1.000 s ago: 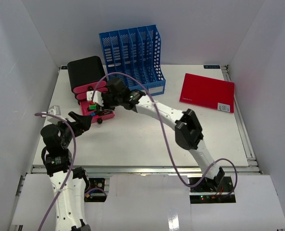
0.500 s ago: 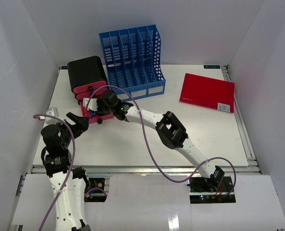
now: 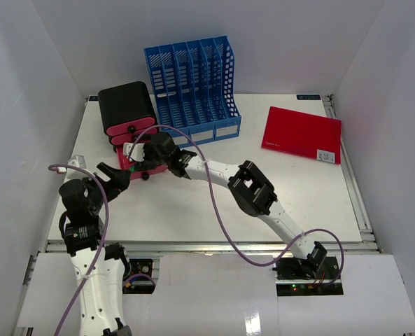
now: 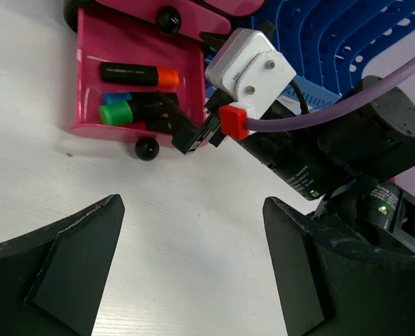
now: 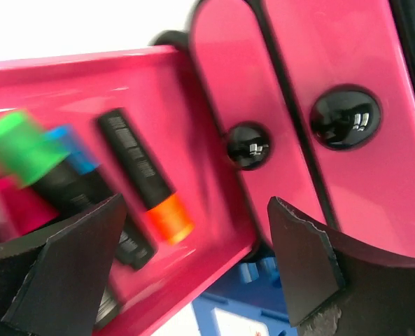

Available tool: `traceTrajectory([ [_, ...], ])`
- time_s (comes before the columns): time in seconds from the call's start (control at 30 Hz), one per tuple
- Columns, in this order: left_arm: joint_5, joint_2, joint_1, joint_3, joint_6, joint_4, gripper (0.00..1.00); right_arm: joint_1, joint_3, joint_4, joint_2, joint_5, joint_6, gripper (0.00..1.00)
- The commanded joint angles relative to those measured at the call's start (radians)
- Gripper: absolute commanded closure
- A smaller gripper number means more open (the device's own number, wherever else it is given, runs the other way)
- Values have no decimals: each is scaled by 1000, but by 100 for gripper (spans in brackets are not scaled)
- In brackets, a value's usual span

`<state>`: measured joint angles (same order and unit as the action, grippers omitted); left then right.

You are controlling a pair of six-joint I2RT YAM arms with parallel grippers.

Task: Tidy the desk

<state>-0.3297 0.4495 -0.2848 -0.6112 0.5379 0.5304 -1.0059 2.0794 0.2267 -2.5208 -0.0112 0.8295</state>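
Observation:
The white desk (image 3: pixel 193 210) carries a black drawer unit (image 3: pixel 127 105) at the back left, with its lowest pink drawer (image 3: pixel 134 166) pulled out. In the drawer (image 4: pixel 109 129) lie an orange-capped marker (image 4: pixel 137 74), a green-capped marker (image 4: pixel 116 112) and a blue-capped one (image 4: pixel 116 98). My right gripper (image 3: pixel 144 161) is open over the drawer's right end (image 5: pixel 194 210), with the orange-capped marker (image 5: pixel 148 185) beyond its fingertips and not gripped. My left gripper (image 3: pixel 113 175) is open and empty (image 4: pixel 192 203) above bare desk (image 4: pixel 193 266), just in front of the drawer.
A blue file rack (image 3: pixel 193 84) stands at the back centre, right beside the drawer unit. A red notebook (image 3: pixel 301 134) lies at the back right. Two shut pink drawer fronts with black knobs (image 5: pixel 343 117) sit above the open drawer. The right arm stretches across the middle of the desk.

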Motion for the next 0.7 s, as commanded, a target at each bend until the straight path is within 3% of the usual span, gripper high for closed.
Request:
traceTrajectory([
  [0.0, -115, 30, 3, 12, 39, -27, 9, 44, 24, -237, 239, -282, -86, 12],
  [0.1, -162, 64, 3, 31, 74, -48, 10, 118, 0, -502, 376, -592, -92, 16],
  [0.27, -230, 173, 3, 74, 154, -88, 21, 258, -281, -610, 635, -1004, -88, 29],
  [0.43, -270, 325, 4, 144, 257, -198, 53, 404, -662, -596, 916, -1105, -34, 43],
  [0.57, -208, 385, 19, 193, 408, -285, 58, 476, -892, -531, 1129, -1141, -63, 50],
  [0.67, -105, 381, 47, 230, 520, -339, 61, 526, -1026, -363, 1236, -1173, -206, 52],
])
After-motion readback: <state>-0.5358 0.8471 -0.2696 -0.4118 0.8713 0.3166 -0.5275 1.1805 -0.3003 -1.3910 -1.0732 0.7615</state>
